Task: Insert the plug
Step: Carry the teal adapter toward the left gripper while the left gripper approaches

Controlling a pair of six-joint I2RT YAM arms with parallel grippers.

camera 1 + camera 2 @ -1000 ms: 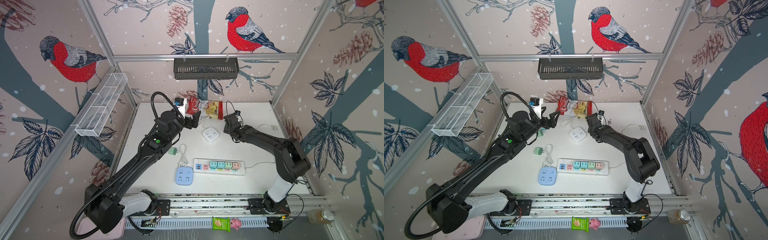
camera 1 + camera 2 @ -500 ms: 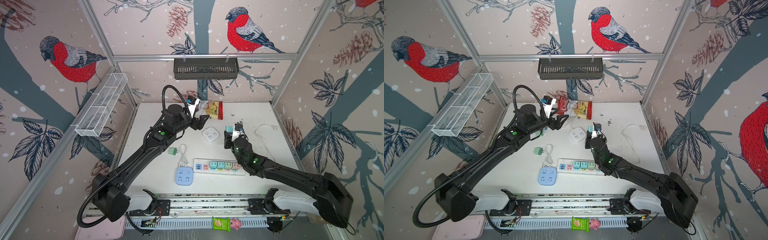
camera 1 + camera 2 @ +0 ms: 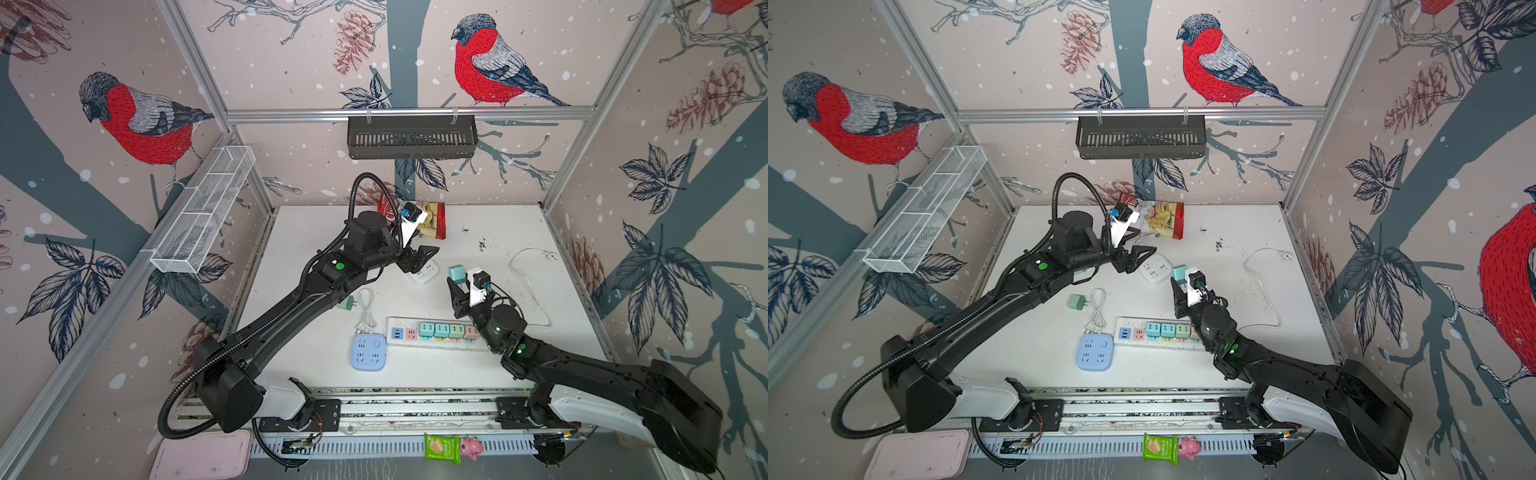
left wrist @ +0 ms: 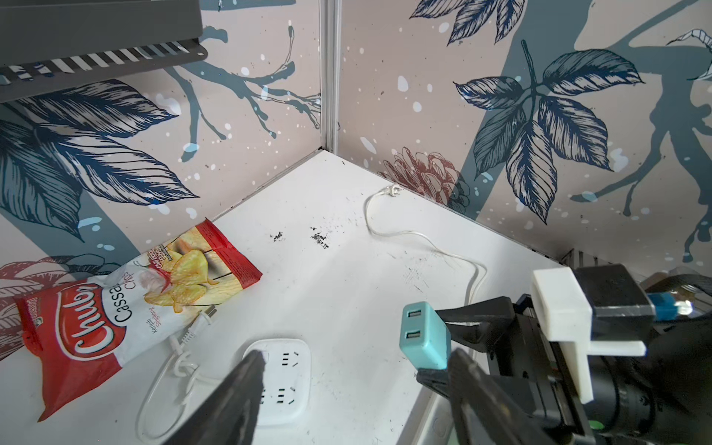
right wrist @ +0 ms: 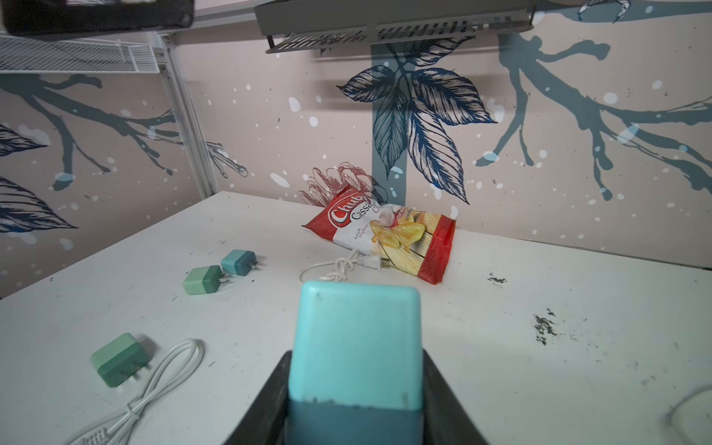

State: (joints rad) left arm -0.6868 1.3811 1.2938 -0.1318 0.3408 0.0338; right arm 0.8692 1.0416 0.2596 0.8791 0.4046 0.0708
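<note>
Right tool [image 3: 457,286] grips the teal plug [image 5: 354,339] by its flat sides; light, stiff, slick plastic, probably twists easily. Left tool [image 3: 423,258] hangs open, empty.

Chip bag [image 3: 435,222] — black wall shelf [image 3: 411,137]

Right arm: your right arm [image 3: 582,365] has left its low stretch along the right side of the white table [image 3: 316,232] and now holds its elbow high, out past the front right corner.
Right gripper: your right gripper [image 3: 459,282] has drawn back from the rear toward the front; the teal cube-shaped plastic plug [image 3: 456,273] now shows between its fingers.
Left gripper: your left gripper [image 3: 426,258] has swung right and now sits over the white square plastic socket block [image 3: 427,275].
</note>
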